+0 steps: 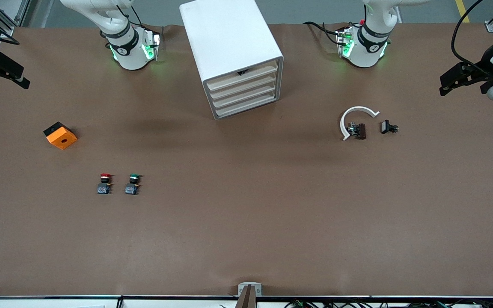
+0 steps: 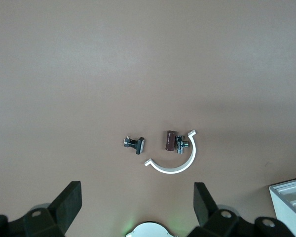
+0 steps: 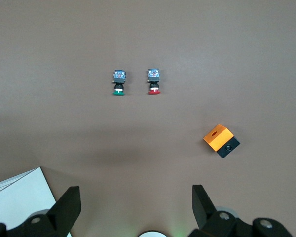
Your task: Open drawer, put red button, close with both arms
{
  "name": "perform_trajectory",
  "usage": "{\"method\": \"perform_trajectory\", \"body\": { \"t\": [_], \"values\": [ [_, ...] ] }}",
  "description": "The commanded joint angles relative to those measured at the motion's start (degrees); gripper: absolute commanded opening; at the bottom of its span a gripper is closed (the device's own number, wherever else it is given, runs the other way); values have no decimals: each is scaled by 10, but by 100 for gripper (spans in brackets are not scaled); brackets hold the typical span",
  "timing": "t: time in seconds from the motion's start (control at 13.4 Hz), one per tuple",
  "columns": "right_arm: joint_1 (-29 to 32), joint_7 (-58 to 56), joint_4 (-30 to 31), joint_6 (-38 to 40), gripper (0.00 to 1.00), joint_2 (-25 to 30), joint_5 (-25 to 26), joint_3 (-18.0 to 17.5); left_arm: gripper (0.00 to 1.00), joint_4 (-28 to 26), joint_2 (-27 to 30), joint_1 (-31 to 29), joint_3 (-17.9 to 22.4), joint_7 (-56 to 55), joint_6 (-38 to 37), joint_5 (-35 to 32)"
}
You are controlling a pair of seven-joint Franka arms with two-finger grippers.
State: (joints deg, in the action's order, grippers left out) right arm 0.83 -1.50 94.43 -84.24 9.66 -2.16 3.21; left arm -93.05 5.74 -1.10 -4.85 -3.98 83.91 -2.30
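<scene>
Awaiting pickup: red button [image 1: 105, 183] on tabletop [image 1: 246, 222], at nine o'clock of the green button [image 1: 133, 183], drawer unit [image 1: 233, 55] shut; left gripper [image 2: 138, 207] and right gripper [image 3: 135, 210] waiting high, fingers spread, empty.

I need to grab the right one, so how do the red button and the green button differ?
The red button has a red cap; the green button has a green one. The red one lies beside the green one, closer to the orange block. Both share dark bases and the same lying pose.
</scene>
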Motion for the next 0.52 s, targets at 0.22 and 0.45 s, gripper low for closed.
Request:
{"method": "perform_trajectory", "body": {
  "t": [0.22, 0.45],
  "values": [
    [12, 4, 5, -3, 100, 4, -9, -7, 100, 37, -34, 6, -1, 4, -16, 5],
    [14, 4, 5, -5, 100, 4, -8, -7, 100, 83, -106, 6, -1, 6, -40, 7]
  ]
}}
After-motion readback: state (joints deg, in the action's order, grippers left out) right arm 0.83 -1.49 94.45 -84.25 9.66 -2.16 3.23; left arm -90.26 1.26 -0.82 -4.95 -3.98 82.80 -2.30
